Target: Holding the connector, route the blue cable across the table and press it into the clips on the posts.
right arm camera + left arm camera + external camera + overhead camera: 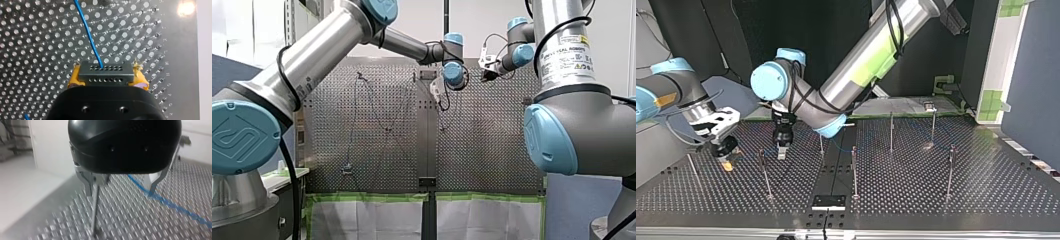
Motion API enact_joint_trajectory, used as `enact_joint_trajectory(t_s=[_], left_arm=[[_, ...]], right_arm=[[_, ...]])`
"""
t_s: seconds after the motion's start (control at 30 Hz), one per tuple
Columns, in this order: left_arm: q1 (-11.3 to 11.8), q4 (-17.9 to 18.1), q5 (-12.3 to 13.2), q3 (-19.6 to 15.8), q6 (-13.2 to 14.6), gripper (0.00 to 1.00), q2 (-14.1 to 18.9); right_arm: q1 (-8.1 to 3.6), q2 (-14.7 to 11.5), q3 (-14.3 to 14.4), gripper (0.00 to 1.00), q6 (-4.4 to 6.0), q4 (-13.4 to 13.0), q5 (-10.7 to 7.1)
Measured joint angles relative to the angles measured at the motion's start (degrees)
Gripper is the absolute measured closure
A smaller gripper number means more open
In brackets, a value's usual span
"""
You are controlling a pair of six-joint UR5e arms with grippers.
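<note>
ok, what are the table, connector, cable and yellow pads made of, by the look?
Table: metal, likely aluminium; dull silver sheen, drilled holes, glare spot.
Connector: probably moulded plastic; matte dark grey, rows of small holes.
Cable: smooth blue jacket, likely plastic insulation.
Pads: yellow, ragged edges, maybe rubber or foam; unsure.

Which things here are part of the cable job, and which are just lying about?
Job: blue cable, connector, posts, right tool shut on the connector, left tool open by a post.
Lying about: green tape on the side panel, white sheets past the table's edge.
</note>
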Motion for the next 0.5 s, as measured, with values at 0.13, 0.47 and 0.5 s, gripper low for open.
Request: enact_joint_trajectory(t_s=[0.13,0.47,0.5], left_arm=[[-0.4,1.8,2.3,-2.3,0.1,0.0,2.3],[-0.6,1.2,1.4,-8.4,1.7,0.0,8.4],[-0.6,1.2,0.9,-8.9,1.9,0.0,8.9]], right_arm=[[0.12,0.0,0.0,1.0,-0.03,0.1,-0.02],[0.36,0.0,0.0,1.0,0.09,0.2,-0.02],[0.38,0.0,0.0,1.0,0.1,0.2,-0.02]])
